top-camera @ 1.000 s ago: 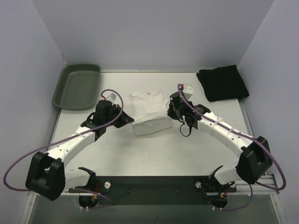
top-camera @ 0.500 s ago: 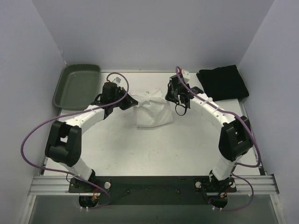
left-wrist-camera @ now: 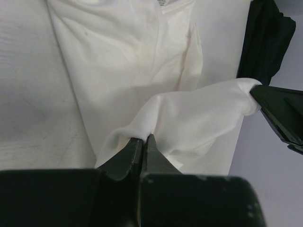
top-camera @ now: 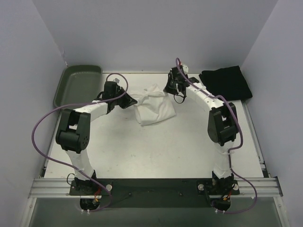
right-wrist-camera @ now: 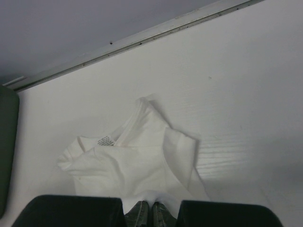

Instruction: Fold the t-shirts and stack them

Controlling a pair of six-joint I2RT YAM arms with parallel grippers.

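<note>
While doubly pinched, white t-shirt (top-camera: 156, 109)

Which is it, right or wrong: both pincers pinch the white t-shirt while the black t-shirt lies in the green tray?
Wrong: the top external view shows the black t-shirt on the table, not in the green tray. Both pincers do pinch the white t-shirt.

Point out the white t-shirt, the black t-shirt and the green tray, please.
Soft white cloth t-shirt (top-camera: 156, 112): top external view, on its lower bunched panel.
Folded black cloth t-shirt (top-camera: 226, 84): top external view, on its middle.
Dark green plastic tray (top-camera: 78, 90): top external view, on its bare floor.
</note>
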